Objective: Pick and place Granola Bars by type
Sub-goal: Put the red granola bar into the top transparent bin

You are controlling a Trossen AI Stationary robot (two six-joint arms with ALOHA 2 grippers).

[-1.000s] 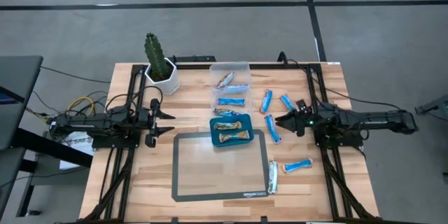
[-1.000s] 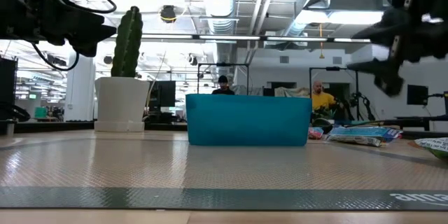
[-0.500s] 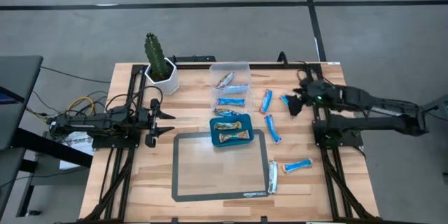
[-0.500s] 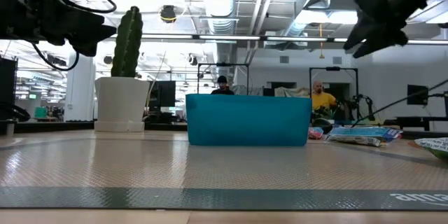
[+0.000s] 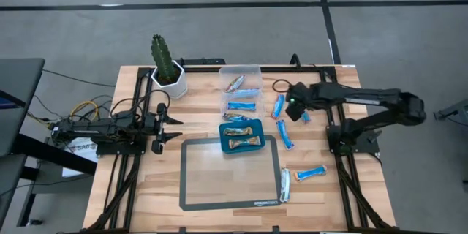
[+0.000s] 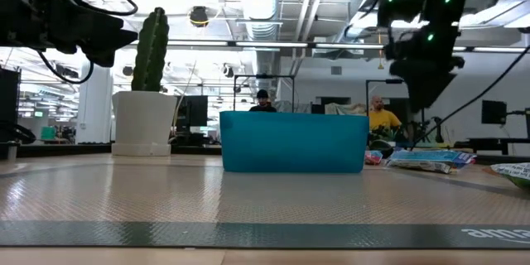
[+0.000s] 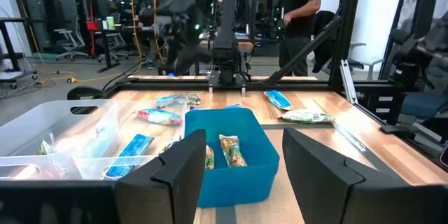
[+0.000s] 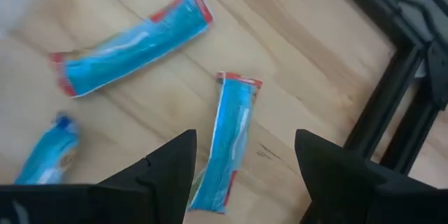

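R gripper (image 5: 292, 104) hovers over the loose blue bars at bench's (image 5: 146, 190) right side, jaws spread wide, empty; a blue-and-white bar (image 8: 229, 141) lies right below between them, another blue bar (image 8: 131, 40) just beside. L gripper (image 5: 174, 126) waits at left of the mat (image 5: 191, 190), jaws apart, nothing in them. Teal tray (image 5: 224, 140) holds two tan bars (image 5: 243, 143). Clear bin (image 5: 241, 70) has blue bars + one multicoloured. Two more bars lie near mat's right corner.

The grey mat (image 5: 229, 173) bears a small "amazon" mark. It sits on the mat's edge farthest from the cactus (image 5: 162, 57).
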